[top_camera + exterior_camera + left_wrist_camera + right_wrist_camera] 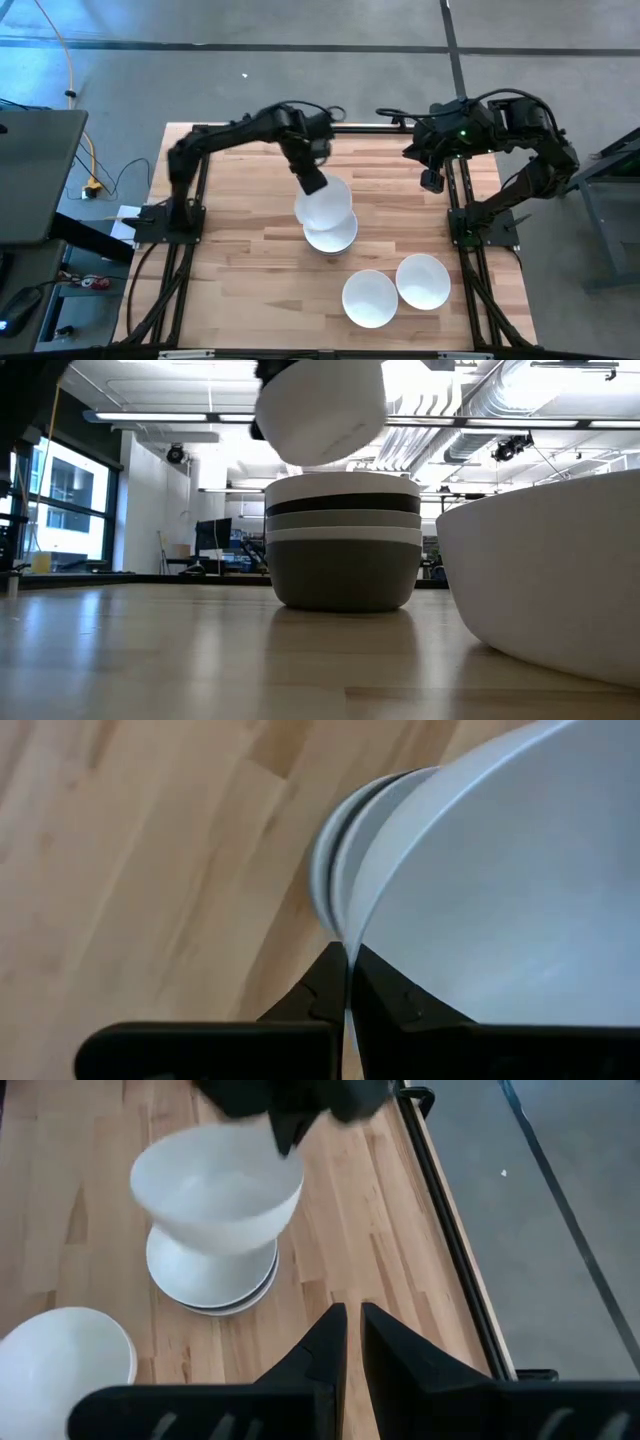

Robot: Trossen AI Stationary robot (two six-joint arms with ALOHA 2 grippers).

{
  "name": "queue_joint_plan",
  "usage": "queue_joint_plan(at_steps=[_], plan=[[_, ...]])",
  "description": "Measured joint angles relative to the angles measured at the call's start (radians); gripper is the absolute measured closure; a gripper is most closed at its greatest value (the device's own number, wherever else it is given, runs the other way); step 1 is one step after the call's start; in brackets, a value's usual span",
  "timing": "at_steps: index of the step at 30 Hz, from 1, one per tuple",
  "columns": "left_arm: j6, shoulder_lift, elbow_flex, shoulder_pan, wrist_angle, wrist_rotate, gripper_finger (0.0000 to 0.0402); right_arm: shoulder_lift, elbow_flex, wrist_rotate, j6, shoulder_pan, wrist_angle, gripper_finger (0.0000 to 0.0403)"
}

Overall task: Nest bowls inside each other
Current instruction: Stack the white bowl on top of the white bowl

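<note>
Smooth round white bowl (324, 203) is hanging above the nested bowl stack (331, 237), left gripper (312, 181) pinching its rim; right gripper (432, 181) is waiting aside, fingers nearly closed, empty.

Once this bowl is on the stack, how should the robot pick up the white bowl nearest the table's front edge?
Probably by its rim: the white bowl sits upright and open, so one finger goes inside the thin wall and one outside, coming from above.

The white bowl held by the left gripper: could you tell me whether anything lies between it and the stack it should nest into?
Nothing visible does. The left gripper pinches the rim of the white bowl, which hangs tilted just above the stack, open air between them. The right gripper waits at the table's far right.
</note>
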Motion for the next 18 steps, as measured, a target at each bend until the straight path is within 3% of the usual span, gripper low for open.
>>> queue_joint_plan(at_steps=[7, 18], plan=[[0.047, 0.196, 0.173, -0.063, -0.127, -0.044, 0.0401, -0.033, 0.000, -0.001, 0.058, 0.000, -0.001, 0.0379], [0.077, 0.285, 0.178, -0.098, -0.122, -0.093, 0.0401, -0.069, 0.000, -0.010, 0.088, 0.031, -0.001, 0.0379]])
